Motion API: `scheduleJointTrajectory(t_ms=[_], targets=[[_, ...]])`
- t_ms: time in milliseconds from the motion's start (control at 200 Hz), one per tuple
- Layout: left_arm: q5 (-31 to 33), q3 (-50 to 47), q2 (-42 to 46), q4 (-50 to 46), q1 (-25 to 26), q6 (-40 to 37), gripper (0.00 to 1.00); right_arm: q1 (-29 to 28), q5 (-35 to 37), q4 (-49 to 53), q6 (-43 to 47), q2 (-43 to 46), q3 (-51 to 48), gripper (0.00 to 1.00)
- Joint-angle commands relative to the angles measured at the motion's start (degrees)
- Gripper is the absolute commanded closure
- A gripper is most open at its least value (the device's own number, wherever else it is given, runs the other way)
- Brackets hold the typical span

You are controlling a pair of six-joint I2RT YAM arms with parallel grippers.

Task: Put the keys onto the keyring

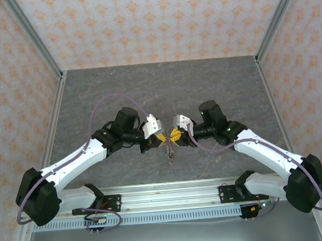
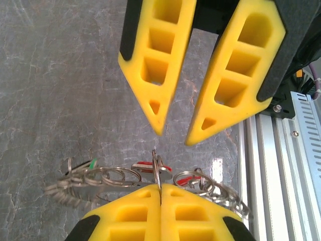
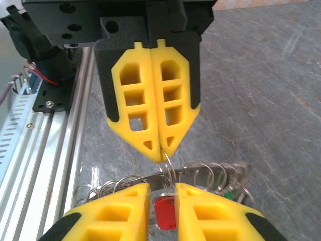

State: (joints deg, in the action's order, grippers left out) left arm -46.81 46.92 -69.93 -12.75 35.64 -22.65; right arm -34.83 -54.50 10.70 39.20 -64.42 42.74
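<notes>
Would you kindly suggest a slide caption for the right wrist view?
Left fingers pinch the keyring over the table; facing them, right fingers stand slightly apart, a red key showing through the gap.

A red-headed key [image 3: 165,213] sits against the loop-fringed keyring [image 3: 145,176], green-headed key [image 2: 92,163] nearby.

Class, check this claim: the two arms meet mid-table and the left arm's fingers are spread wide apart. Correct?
Wrong in one respect: the left arm's fingers are shut, pinching a thin metal ring, as the right wrist view shows. The rest holds.
</notes>
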Motion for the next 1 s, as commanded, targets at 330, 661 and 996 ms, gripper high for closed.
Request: scheduleJointTrajectory(t_ms=[330,661,996], targets=[[-3.33,2.58,-0.39,0.53,0.77,-0.93,1.0,-1.2,-3.74,-6.27,-0.32,-2.71,0.19,0.84],[-3.13,0.86,1.69,2.65,0.75,0.81,1.0,-1.49,-2.99,-6.63,-0.35,-3.14,-2.22,0.85],[-3.18,-0.1,2.89,2.72,0.75,1.19,1.0,-1.45,-2.63,-8.87,-1.51,-3.07,-3.19,0.84]])
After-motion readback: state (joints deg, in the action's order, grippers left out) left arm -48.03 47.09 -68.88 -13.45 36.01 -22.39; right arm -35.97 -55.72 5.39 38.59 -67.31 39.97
